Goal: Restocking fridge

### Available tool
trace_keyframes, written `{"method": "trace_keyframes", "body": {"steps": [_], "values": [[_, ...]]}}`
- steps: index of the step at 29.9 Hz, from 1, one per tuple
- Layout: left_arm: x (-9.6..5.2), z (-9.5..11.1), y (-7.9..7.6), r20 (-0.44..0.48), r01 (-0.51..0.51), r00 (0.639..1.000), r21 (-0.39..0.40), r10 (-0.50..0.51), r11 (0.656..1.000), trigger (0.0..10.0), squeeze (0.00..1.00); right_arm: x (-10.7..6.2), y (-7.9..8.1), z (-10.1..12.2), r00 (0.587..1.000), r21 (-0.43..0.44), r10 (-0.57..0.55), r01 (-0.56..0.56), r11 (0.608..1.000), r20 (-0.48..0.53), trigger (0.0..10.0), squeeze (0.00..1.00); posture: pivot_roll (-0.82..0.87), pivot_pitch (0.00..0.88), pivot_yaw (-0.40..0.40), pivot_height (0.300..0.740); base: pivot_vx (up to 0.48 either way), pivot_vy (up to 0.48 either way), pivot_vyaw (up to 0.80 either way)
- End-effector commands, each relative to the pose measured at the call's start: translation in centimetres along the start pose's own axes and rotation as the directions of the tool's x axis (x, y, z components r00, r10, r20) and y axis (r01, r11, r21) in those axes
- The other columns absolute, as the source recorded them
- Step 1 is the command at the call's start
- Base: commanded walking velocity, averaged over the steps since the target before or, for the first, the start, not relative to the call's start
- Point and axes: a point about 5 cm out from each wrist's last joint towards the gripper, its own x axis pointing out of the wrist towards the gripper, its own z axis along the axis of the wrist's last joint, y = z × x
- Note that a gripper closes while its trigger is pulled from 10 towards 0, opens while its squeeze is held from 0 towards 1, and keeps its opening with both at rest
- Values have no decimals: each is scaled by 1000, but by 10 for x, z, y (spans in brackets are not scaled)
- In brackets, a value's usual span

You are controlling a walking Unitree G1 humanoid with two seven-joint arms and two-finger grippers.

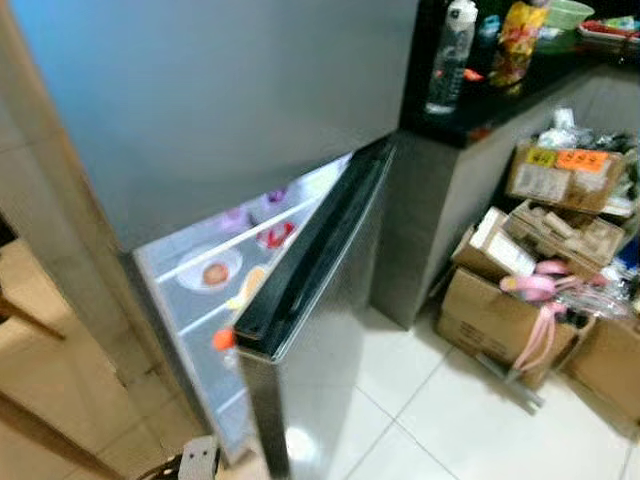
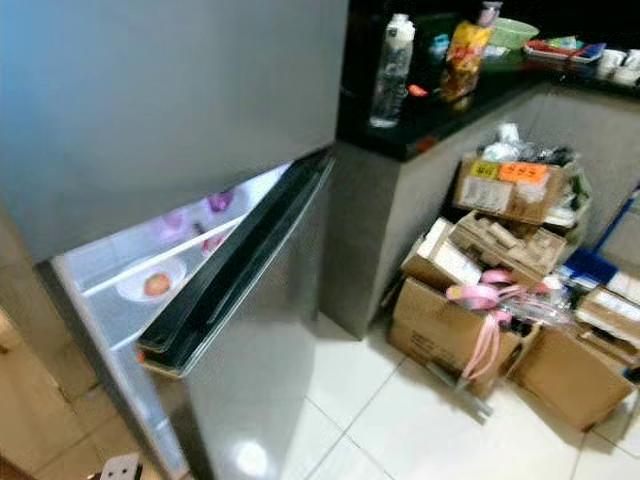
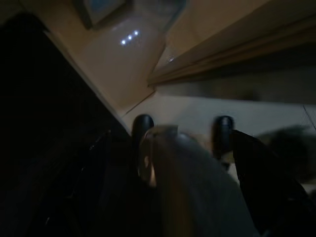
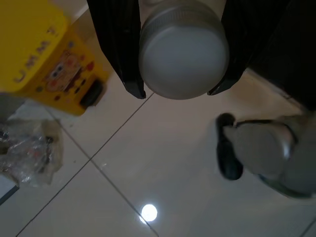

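The grey fridge (image 1: 200, 100) stands at the left, its upper door closed. Its lower door (image 1: 310, 300) hangs ajar and shows lit shelves with a plate holding a red fruit (image 1: 210, 272) and an orange item (image 1: 224, 338). In the right wrist view, my right gripper (image 4: 177, 90) hangs over the tiled floor, shut on a white-capped container (image 4: 183, 49). In the dark left wrist view, a pale, blurred shape shows by the fingers of my left gripper (image 3: 182, 126); what it is, and whether the gripper holds anything, cannot be made out.
A black counter (image 1: 470, 120) to the right of the fridge carries a water bottle (image 1: 450, 55), a snack bag (image 1: 520, 40) and a green bowl (image 1: 570, 12). Cardboard boxes (image 1: 500, 320) crowd the floor below. A yellow box (image 4: 39, 54) and a plastic bag (image 4: 29, 153) lie near my foot (image 4: 261, 153).
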Motion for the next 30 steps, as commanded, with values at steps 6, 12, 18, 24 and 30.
{"method": "trace_keyframes", "body": {"steps": [6, 12, 18, 24, 30], "values": [[-7, 34, 29, 183, -155, 967, -137, 179, 978, 10000, 0, 0, 1, 1, 1000, 6, 3, -3, 1000, 4, 10000, 0, -64, 0, 3, 740, 0, 0, 0], [-14, 70, 48, 333, -151, 908, -310, 256, 939, 10000, 0, 0, 0, -1, 1000, 5, 1, -1, 1000, 0, 10000, 0, -65, 0, 6, 740, 0, 0, 0], [-20, 80, 62, 354, -146, 877, -449, 325, 882, 10000, 0, 0, 0, -2, 1000, 5, 3, -3, 1000, -3, 10000, 0, -65, 0, 7, 740, 0, 0, 0], [-7, 88, 20, 433, 209, 901, -448, 7, 869, 10000, 0, 0, 0, -2, 1000, -1, 5, -5, 1000, -3, 10000, 0, -63, 0, 2, 740, 0, 0, 0], [-2, 80, -8, 407, 415, 873, -331, -269, 848, 10000, 0, 0, -2, -1, 1000, -5, 2, -2, 1000, -1, 10000, 0, -68, 0, 0, 740, 0, 0, 0]]}}
